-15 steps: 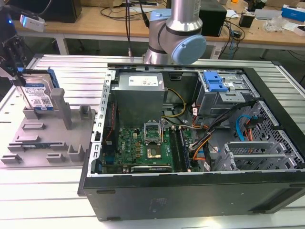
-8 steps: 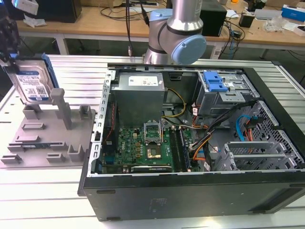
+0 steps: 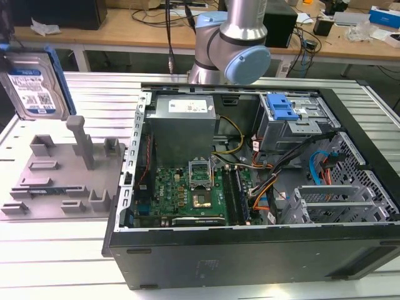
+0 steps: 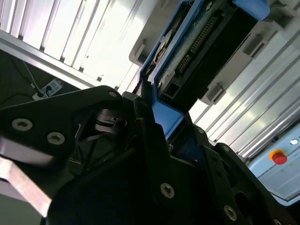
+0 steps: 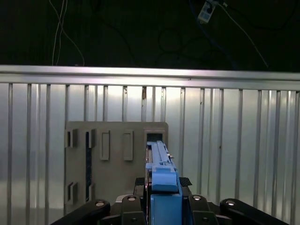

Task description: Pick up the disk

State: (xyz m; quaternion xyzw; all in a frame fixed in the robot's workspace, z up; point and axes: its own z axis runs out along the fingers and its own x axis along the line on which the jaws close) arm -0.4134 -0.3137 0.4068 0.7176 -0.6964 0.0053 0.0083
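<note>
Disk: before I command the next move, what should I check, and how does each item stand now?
1. Disk lifted off the fixture tray: ok, it hangs above the tray in the exterior view.
2. Tool shut on the disk's blue rail: ok in both wrist views.
3. Disk seated square in the tool: cannot tell.
4. Gap between the disk and the grey post: cannot tell; they look close in the exterior view.
5. Computer case apart from the disk: ok, it lies to the exterior view's right.
</note>
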